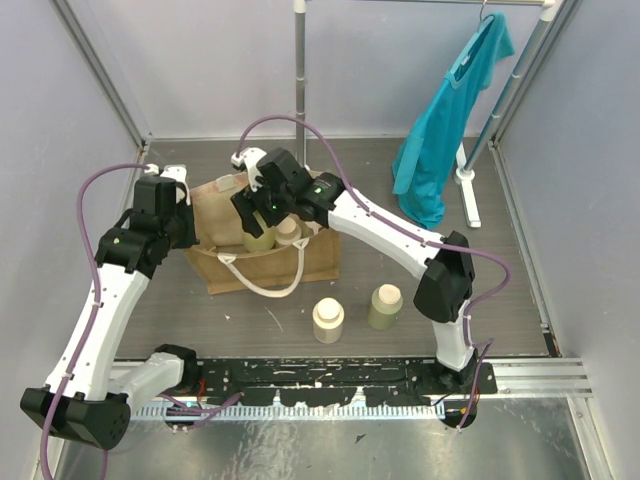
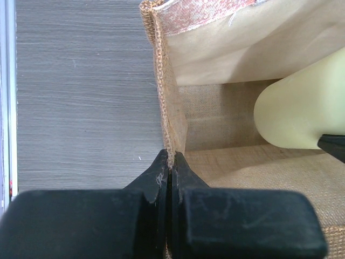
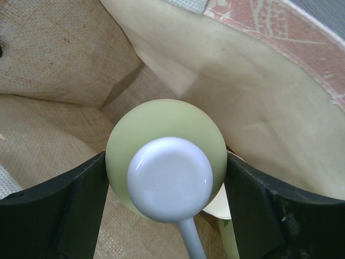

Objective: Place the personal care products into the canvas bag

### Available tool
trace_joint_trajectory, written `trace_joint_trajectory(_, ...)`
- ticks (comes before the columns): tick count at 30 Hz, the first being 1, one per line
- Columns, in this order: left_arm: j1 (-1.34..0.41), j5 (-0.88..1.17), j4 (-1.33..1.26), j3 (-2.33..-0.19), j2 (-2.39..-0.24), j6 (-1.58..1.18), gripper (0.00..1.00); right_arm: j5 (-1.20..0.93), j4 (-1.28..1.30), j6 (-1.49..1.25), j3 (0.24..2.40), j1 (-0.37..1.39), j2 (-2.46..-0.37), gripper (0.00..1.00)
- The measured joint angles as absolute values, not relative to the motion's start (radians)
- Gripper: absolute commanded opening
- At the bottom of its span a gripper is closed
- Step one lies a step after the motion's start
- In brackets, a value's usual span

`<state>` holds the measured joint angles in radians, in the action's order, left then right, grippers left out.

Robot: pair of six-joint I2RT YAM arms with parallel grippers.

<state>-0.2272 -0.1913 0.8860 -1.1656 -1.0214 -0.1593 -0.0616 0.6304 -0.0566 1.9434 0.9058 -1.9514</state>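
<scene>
Down inside the canvas bag, the right gripper has its jaws spread around a pale green pump bottle, gripping both sides, while the left gripper has its jaws pressed together, pinching the bag's rim.

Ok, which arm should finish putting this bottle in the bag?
Right. The right gripper grips the pump bottle inside the canvas bag; the left gripper is pinching the bag's rim.
</scene>
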Motion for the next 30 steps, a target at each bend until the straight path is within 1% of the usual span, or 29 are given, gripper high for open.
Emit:
trace_joint_trajectory(10, -0.227, -0.191, 0.887, -1.166, -1.016, -0.162, 0.06, -0.009, 0.599, -0.052, 1.882, 0.925, -1.988, 0.01)
trace_joint_trajectory(20, -0.227, -0.189, 0.887, -1.166, -1.015, -0.165, 0.06, 0.049, 0.588, -0.017, 1.879, 0.943, -2.064, 0.01)
trace_joint_trajectory(27, -0.227, -0.189, 0.887, -1.166, -1.014, -0.165, 0.06, 0.082, 0.607, -0.010, 1.889, 0.944, -2.105, 0.04)
trace_joint_trajectory(30, -0.227, -0.189, 0.888, -1.166, -1.014, -0.165, 0.06, 0.089, 0.622, -0.010, 1.893, 0.947, -2.115, 0.08)
